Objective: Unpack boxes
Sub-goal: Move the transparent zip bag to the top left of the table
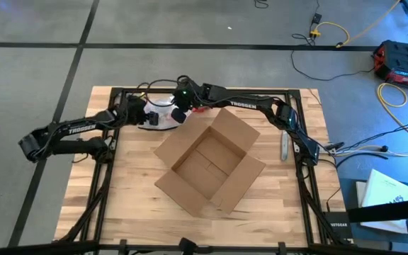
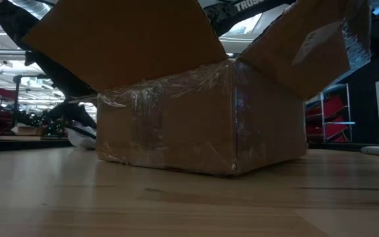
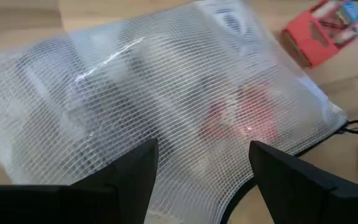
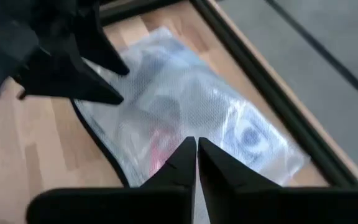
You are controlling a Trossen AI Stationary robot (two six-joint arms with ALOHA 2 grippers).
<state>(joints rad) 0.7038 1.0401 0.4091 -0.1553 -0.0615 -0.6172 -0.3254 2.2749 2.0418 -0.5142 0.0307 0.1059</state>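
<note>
High view shows both arms reaching behind the open box (image 1: 211, 170), left gripper (image 1: 149, 113) fingers spread over the mesh bag (image 1: 163, 113), right gripper (image 1: 180, 113) fingers pressed together, holding nothing, near the worktop (image 1: 119, 212) edge.

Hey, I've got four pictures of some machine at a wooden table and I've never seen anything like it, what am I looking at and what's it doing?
It is a robot with two dark jointed arms, each ending in a two-finger gripper. One picture looks straight down on the table, one looks level across the tabletop, and two come from cameras on the arms' wrists.

On the table sits an open cardboard box with its flaps up and shiny tape on its sides; from above it looks empty. Beyond it, at the far edge, lies a clear mesh plastic bag with things inside, and next to it a small red object.

Both arms reach over that bag. The left gripper has its fingers apart above the bag. The right gripper has its fingers shut together at the bag; whether it has pinched the plastic is not clear.
</note>
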